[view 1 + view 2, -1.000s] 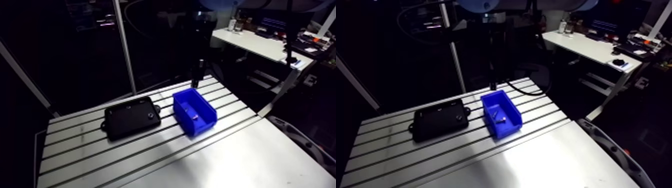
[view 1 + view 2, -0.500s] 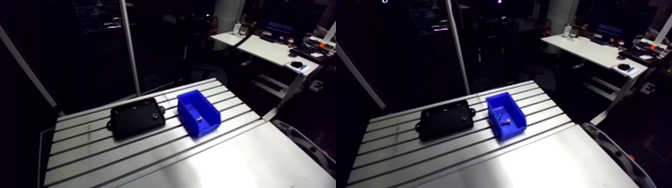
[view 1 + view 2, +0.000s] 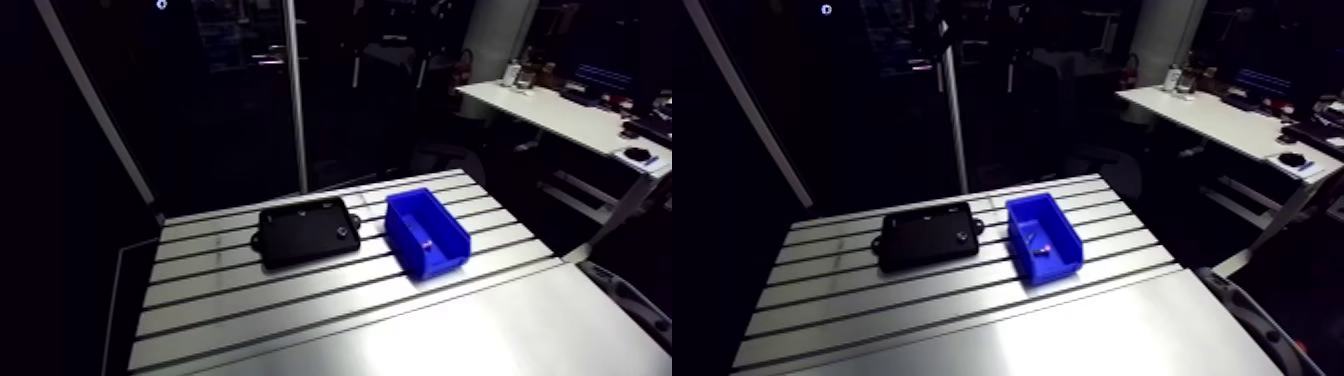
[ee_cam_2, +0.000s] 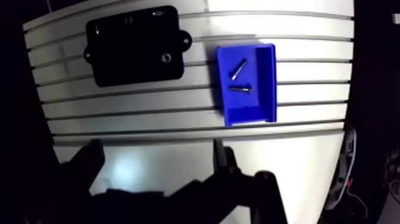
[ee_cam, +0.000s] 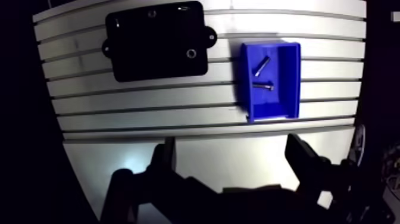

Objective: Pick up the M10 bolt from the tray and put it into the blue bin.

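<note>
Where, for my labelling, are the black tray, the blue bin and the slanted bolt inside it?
black tray [image 5: 155, 42]: wrist view, middle of its floor.
blue bin [image 5: 290, 77]: wrist view, its side wall.
slanted bolt [image 5: 262, 66]: wrist view, middle of its shank.

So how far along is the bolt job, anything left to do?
It looks done: two bolts lie in the blue bin, though which is the M10 cannot be told. Nothing is in hand: the gripper hangs open and empty, well above the table. The black tray shows no bolt, only a small round part near one edge. Nothing seems left.
</note>
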You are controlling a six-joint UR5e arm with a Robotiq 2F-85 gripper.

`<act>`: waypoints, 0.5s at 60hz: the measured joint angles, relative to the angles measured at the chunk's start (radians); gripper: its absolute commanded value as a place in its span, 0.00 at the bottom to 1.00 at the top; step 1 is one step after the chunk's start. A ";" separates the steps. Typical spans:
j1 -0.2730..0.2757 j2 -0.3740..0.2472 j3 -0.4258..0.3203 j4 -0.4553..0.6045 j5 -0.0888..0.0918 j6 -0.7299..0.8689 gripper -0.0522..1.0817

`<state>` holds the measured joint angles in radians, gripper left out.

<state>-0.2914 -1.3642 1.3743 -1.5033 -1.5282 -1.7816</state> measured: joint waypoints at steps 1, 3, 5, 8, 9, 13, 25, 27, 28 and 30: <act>0.004 -0.002 0.001 0.002 0.000 0.008 0.05; 0.014 -0.007 0.002 0.006 -0.001 0.024 0.05; 0.022 -0.013 0.004 0.010 -0.001 0.037 0.05; 0.033 -0.022 0.007 0.015 -0.002 0.053 0.05; 0.036 -0.025 0.008 0.016 -0.002 0.056 0.05; 0.047 -0.036 0.011 0.020 -0.002 0.069 0.05; 0.065 -0.054 0.018 0.026 -0.005 0.084 0.05; 0.067 -0.055 0.019 0.026 -0.005 0.084 0.05; 0.067 -0.055 0.020 0.026 -0.006 0.084 0.05; 0.068 -0.056 0.021 0.026 -0.006 0.084 0.05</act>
<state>-0.2230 -1.4198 1.3952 -1.4769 -1.5343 -1.6972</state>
